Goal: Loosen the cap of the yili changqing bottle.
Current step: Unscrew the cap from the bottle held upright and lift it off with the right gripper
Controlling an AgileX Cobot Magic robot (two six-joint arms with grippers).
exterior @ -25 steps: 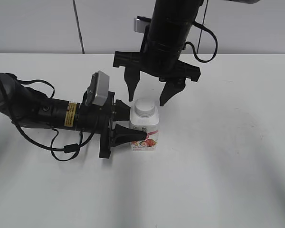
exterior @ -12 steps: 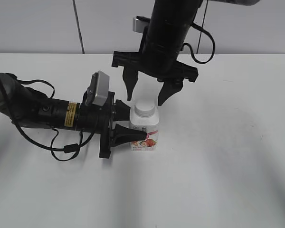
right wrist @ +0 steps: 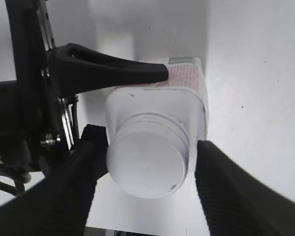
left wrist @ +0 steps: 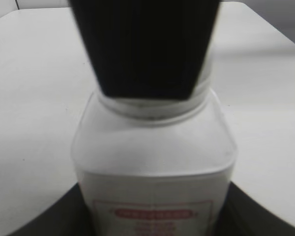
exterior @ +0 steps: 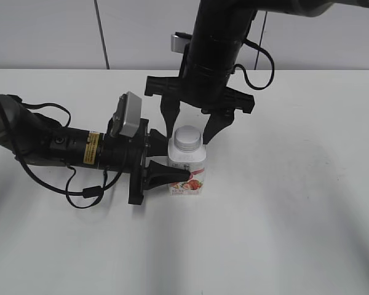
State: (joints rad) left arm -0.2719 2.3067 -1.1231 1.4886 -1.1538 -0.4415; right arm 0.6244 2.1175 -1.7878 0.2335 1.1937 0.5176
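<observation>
- Fingers of the right gripper (exterior: 189,130) stand spread, one on each side of the cap (exterior: 187,139), not visibly touching it.
- Left gripper (exterior: 170,161) pinches the yili changqing bottle (exterior: 187,169), upright on the table (exterior: 283,209).
- Bottle's contents can't be seen; a dark, blurred shape blocks the cap in the left wrist view.

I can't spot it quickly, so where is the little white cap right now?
The cap sits on top of the bottle near the table's middle in the exterior view, between the open fingers of the right end effector, with the left end effector clamping the bottle's body.
</observation>
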